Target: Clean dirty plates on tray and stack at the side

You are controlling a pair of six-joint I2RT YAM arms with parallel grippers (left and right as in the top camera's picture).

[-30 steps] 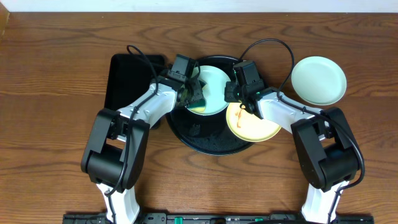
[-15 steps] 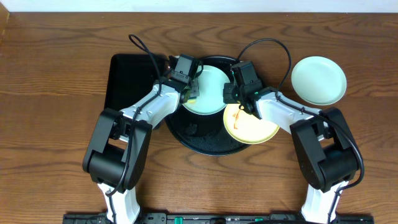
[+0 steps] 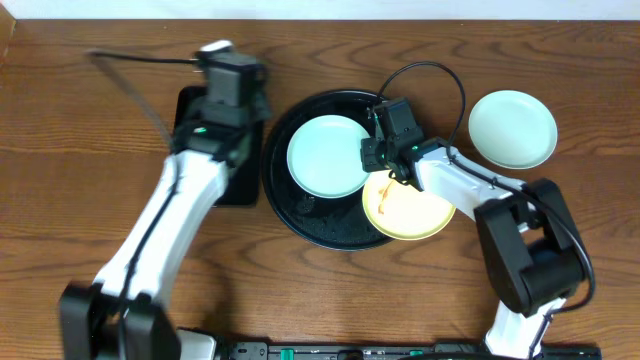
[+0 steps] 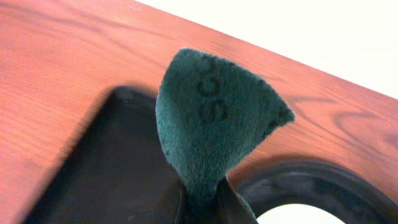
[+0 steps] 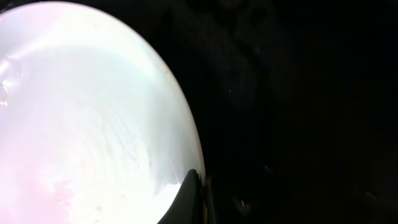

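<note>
Over rectangular tray (image 4: pixel 106 168), left claw (image 4: pixel 205 204) clamps green scouring pad (image 4: pixel 214 118); right claw (image 5: pixel 198 193) together, perhaps touching mint plate (image 5: pixel 81 124) rim.

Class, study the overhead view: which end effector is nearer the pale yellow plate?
Right. The right end effector sits at the yellow plate's upper-left rim; the left end effector is over the rectangular tray.

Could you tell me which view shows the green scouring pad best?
Left wrist: the green scouring pad stands in the middle of it, pinched by the left gripper. Overhead, that gripper hides it; right wrist shows none.
</note>
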